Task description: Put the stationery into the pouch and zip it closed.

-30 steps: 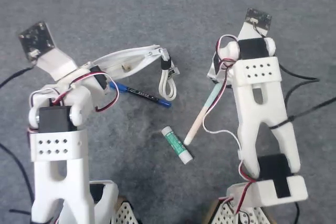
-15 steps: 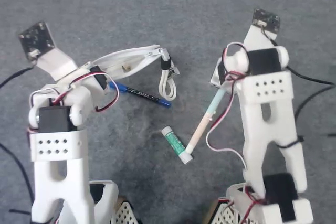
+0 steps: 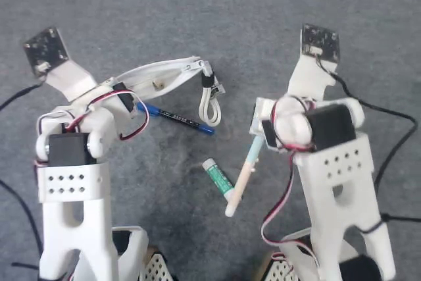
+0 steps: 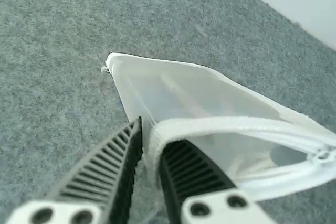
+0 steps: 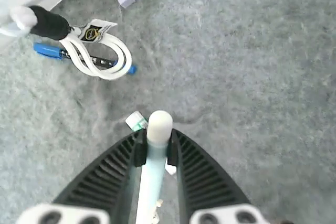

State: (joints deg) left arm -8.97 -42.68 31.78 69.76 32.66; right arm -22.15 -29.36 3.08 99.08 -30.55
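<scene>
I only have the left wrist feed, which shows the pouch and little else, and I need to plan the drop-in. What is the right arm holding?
Observer: The right gripper is shut on a pale pen, gripped near its rounded end.
Operator: Is that pen over the pouch opening?
Observer: No. In the high view its free end crosses the green glue stick, well apart from the pouch.
Operator: What other stationery is on the carpet?
Observer: A blue pen lies next to the pouch, with the white strap loop lying across one end of it.
</scene>
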